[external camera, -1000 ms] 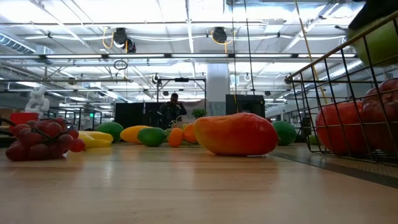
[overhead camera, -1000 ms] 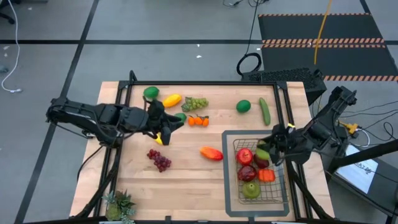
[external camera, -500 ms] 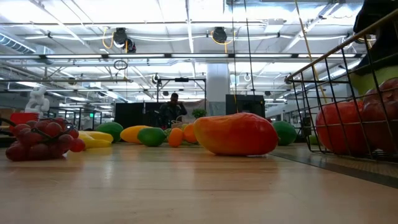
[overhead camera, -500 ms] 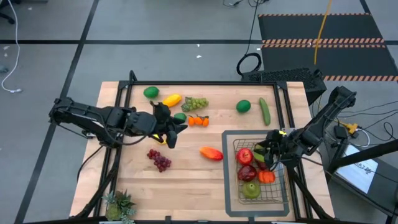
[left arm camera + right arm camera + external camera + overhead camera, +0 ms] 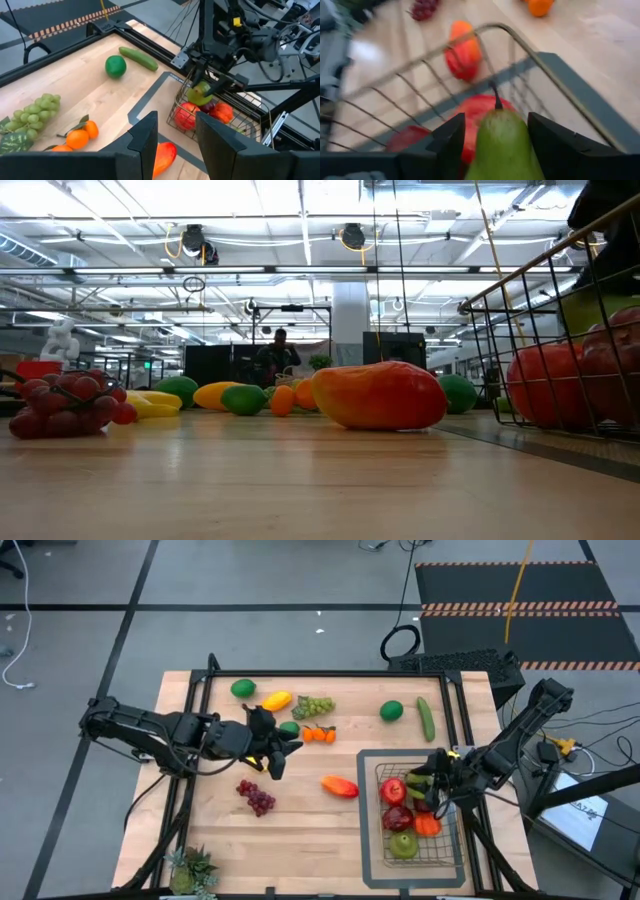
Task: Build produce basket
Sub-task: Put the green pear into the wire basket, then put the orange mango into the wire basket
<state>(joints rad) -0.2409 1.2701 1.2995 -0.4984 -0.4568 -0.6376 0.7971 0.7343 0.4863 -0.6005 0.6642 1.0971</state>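
Nearest us, our right gripper (image 5: pixel 496 137) sits low over the basket (image 5: pixel 448 852) with a green pear (image 5: pixel 502 140) between its jaws. A second ago it hung higher at the basket's far edge; now it has dipped inside and the jaws are spreading, though the pear is not yet free. We judge this a drop under way, one more fruit for the pile.

The basket is dark wire mesh on a grey tray (image 5: pixel 368 840) at the bench's right, holding red apples (image 5: pixel 394 790) and a green one.

Farther off, our left gripper (image 5: pixel 277 752) hovers mid-bench, unmoved, jaws partly spread and empty, near the mango (image 5: pixel 340 786), oranges (image 5: pixel 319 735) and green grapes (image 5: pixel 314 706).
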